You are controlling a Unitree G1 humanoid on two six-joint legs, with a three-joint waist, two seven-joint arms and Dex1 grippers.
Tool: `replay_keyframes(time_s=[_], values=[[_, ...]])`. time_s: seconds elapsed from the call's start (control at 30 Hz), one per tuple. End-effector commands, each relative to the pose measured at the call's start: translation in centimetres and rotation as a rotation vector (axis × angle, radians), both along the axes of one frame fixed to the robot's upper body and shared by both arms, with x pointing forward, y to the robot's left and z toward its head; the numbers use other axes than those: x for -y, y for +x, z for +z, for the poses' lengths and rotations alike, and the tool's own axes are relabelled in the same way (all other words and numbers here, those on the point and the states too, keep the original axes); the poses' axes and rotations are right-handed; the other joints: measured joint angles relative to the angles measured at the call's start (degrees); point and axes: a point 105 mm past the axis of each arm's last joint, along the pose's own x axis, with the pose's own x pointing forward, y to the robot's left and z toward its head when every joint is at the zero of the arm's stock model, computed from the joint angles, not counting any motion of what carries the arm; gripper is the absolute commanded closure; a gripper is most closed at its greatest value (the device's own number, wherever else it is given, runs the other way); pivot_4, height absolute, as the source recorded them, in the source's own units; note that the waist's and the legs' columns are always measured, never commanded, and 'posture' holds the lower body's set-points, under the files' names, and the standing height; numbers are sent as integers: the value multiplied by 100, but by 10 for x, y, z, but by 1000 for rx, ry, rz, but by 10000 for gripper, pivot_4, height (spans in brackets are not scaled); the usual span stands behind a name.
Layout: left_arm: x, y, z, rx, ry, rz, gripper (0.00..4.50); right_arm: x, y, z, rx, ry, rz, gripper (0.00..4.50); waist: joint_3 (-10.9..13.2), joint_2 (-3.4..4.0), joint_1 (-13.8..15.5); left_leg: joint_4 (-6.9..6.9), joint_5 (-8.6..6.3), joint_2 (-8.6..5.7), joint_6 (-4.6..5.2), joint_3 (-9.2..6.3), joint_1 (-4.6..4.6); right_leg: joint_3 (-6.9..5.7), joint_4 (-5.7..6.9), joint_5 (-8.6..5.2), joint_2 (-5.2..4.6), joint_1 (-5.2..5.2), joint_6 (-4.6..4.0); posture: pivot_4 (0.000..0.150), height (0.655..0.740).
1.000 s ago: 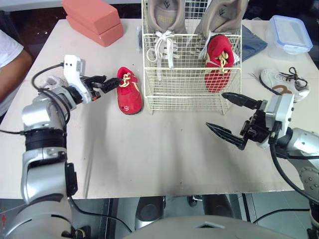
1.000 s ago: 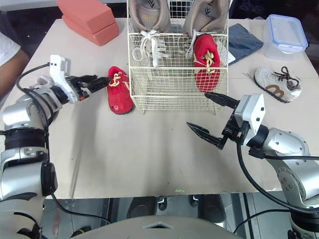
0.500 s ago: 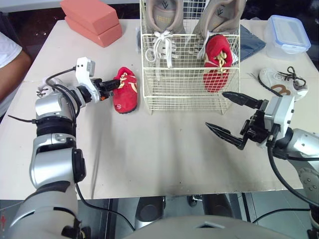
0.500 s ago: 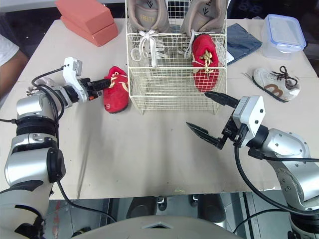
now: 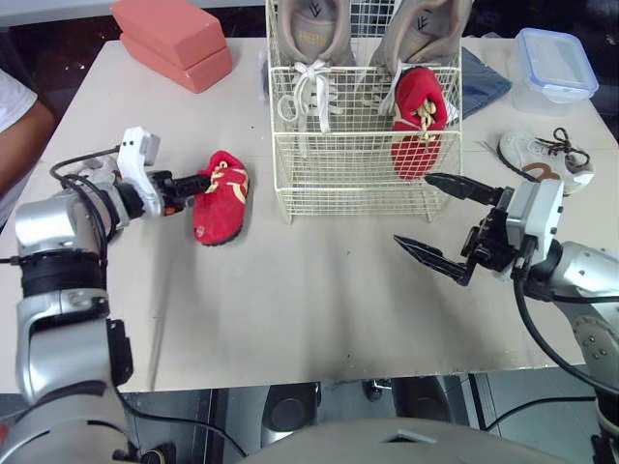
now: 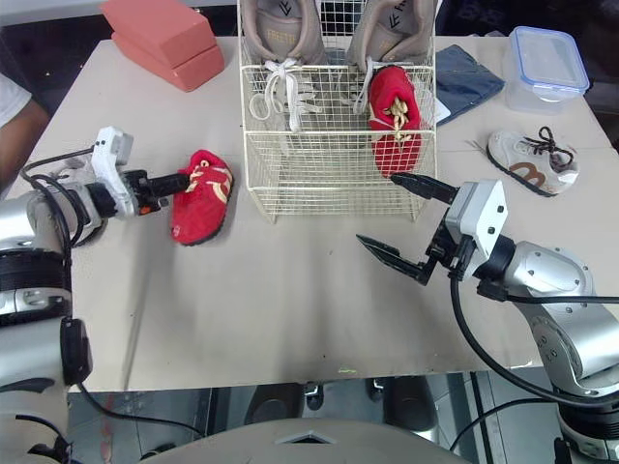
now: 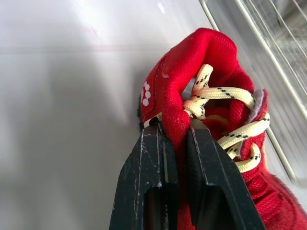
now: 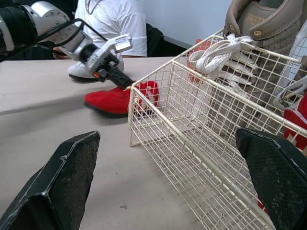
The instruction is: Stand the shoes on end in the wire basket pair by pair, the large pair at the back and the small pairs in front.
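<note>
Clamped narrow on the collar of a red shoe (image 5: 221, 198), the left gripper (image 5: 201, 181) holds it on its sole on the pale table (image 5: 309, 309), just left of the wire basket (image 5: 338, 174). Fingers spread wide and empty, the right gripper (image 5: 411, 208) hovers off the basket's front right corner, clear of the wire.

Both forearms reach in low from the table's sides, each pointing toward the middle.

Two large grey shoes (image 5: 309, 24) stand at the back of the basket, with a second red shoe (image 5: 419, 116) on end at front right. One white shoe (image 5: 532, 155) lies on the table at right, near a lidded plastic box (image 5: 553, 58) and a blue cloth (image 5: 484, 82). Two pink blocks (image 5: 174, 39) are stacked at far left. A person's arm (image 5: 14, 126) shows at the left edge.
</note>
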Motion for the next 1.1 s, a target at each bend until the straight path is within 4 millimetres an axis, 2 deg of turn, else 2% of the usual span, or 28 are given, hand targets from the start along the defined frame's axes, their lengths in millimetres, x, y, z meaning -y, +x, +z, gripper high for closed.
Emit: replay_keyframes(time_s=[0.03,0.07,0.13,0.2,0.33,0.4,0.43,0.57,0.6,0.67,0.7,0.83,0.93,0.97,1.03,1.1], values=[[1,-9,5,-23,-2,-49,44737,-3,-3,8,49,5,24,0,0,0,8,0,0,0,0,0,-1,-1,0,0,0,0,0,1500,6860],[1,-10,6,-28,2,-57,44737,-3,-2,8,49,6,26,0,0,0,14,0,0,-1,0,1,0,0,0,0,0,0,1,1500,6860],[2,-10,7,-38,13,-74,34757,-4,-2,7,50,7,27,0,0,0,32,0,0,-1,0,0,-1,-1,0,-4,0,0,7,1500,6860],[4,-10,8,-46,18,-92,27356,-4,-3,7,51,11,26,0,0,0,52,0,0,-2,0,0,0,-1,0,-4,0,0,7,1500,6860],[5,-5,7,-65,57,-107,9232,-5,-4,7,53,19,14,0,-1,-1,78,1,0,-2,1,-2,-4,-4,1,-4,0,0,6,1500,6860],[5,-5,5,-84,78,-127,1577,-5,-4,6,54,24,9,0,-1,-2,81,3,0,-3,1,-2,-5,-5,0,-3,-1,1,5,1500,6860],[5,-5,4,-99,89,-144,414,-5,-4,6,55,25,5,0,-1,-2,75,3,0,-6,1,-2,-5,-10,0,-3,-1,1,5,1500,6860],[4,-7,1,-159,141,-220,414,-3,-4,7,59,29,-8,0,-1,-2,63,3,0,-7,1,2,-4,-20,0,-3,2,0,4,1500,6860],[3,-7,0,-171,160,-232,5069,-3,-3,7,59,29,-9,0,-1,-2,63,3,0,-6,1,3,-2,-20,0,-3,2,0,5,1500,6860],[1,-8,-1,-198,188,-266,7528,-4,-3,7,60,30,-10,0,-2,-3,67,3,-1,-7,1,3,-3,-22,0,-3,3,0,5,1500,6860],[0,-8,-1,-207,202,-280,10991,-4,-2,7,62,31,-11,0,-2,-3,66,3,0,-8,1,4,-3,-23,0,-4,3,0,5,1500,6860],[-4,-5,1,-220,243,-306,27342,-5,-3,8,68,38,-16,0,-2,-3,60,3,-1,-7,1,5,-4,-23,0,-5,3,-1,7,1500,6860],[-6,-4,2,-220,249,-315,41547,-5,-3,8,69,39,-17,0,-2,-3,49,2,-1,-6,1,6,-4,-20,-1,-5,5,-3,7,1500,6860],[-7,-4,4,-212,250,-316,44304,-5,-3,8,69,41,-19,0,-2,-3,47,2,-1,-6,1,6,-3,-20,-1,-6,5,-3,8,1500,6860],[-7,-1,11,-175,242,-315,44451,-5,-4,8,69,45,-21,0,-2,-3,46,3,-1,-5,2,6,-4,-19,-1,-8,5,-4,11,1500,6860],[-4,8,29,-80,190,-278,44451,-4,-4,9,71,51,-24,0,-1,-4,51,3,-1,-4,2,5,-4,-20,0,-8,5,-4,12,1500,6860]])
